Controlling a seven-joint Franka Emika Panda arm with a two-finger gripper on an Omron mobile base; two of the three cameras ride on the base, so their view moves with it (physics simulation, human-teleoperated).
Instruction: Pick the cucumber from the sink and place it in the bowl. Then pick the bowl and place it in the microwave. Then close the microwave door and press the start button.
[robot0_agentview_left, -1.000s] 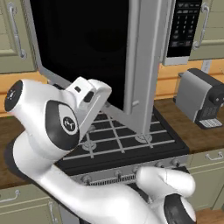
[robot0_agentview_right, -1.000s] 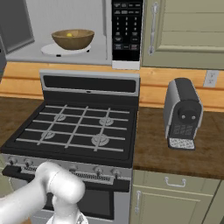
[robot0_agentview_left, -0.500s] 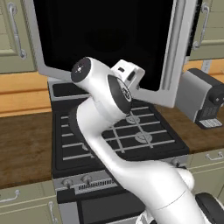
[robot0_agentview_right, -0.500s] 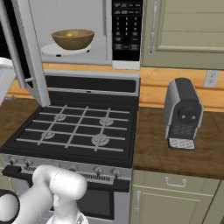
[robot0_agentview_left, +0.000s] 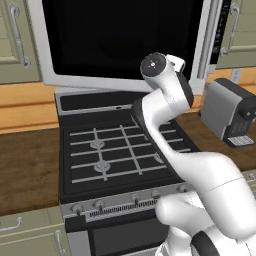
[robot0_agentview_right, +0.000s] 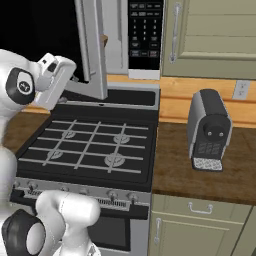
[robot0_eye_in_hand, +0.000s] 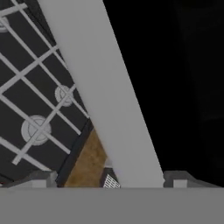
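While the microwave door (robot0_agentview_left: 125, 45) is partly swung, your left base view lists its black glass over the stove (robot0_agentview_left: 117, 150), hiding the bowl. Right base view: the door edge-on, keypad beyond, gripper (robot0_agentview_right: 75, 77) in front of it to push. Hand view: fingers (robot0_eye_in_hand: 43, 178) spread, gripping nothing, straddling the frame.

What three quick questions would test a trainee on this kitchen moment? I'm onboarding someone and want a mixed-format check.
1. True or false: the microwave door is fully shut.
2. Multiple choice: what stands on the counter right of the stove? A) kettle B) dark coffee machine C) toaster
3. Fill in: the gripper is ____ and holds nothing.

Key: 1 false, a gap remains and the bowl peeks past the door's edge; 2 B; 3 open.
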